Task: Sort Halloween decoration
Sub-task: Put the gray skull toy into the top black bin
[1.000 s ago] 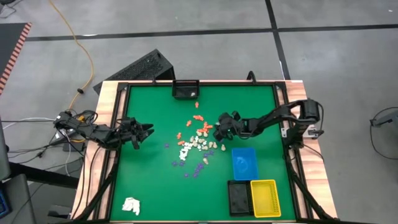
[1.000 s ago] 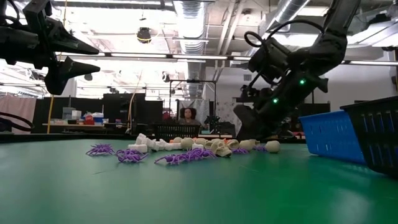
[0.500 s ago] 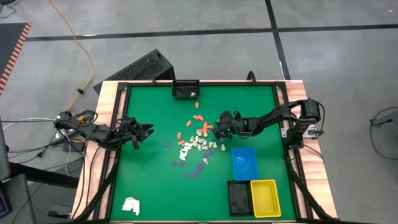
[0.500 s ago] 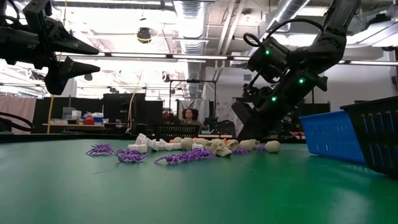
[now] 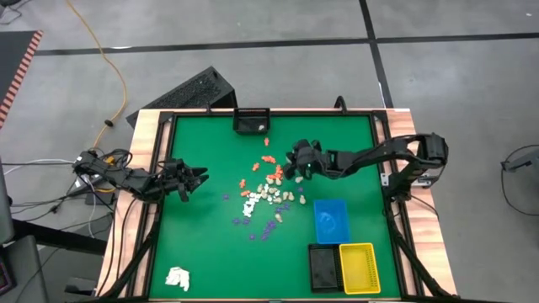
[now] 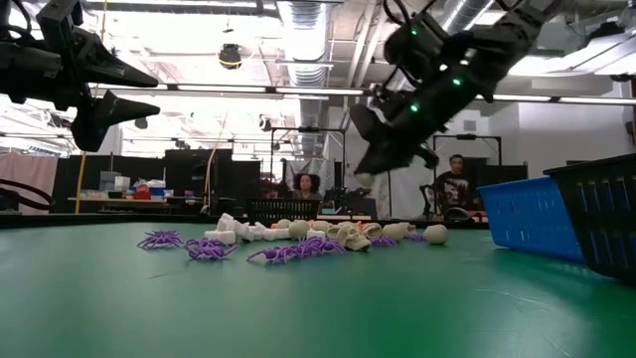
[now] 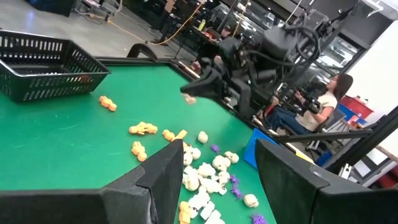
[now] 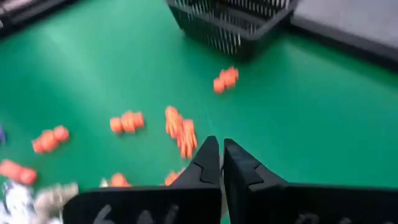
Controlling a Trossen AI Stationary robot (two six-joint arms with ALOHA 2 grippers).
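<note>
High view: most Halloween decoration lies unsorted below the right gripper, fingers pinched on a cream piece; left gripper spread wide.

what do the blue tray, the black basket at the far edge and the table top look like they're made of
Blue tray: likely moulded plastic, with a uniform bright colour and fine ribbed walls in the low view.
Black basket: probably plastic or coated wire; the open lattice walls in the left wrist view leave it open.
Table top: matte green covering, perhaps felt or a mat, with no glare, inside a wood-look frame.

Bright overhead ceiling lights, glare in low view; right wrist view motion-blurred.
</note>
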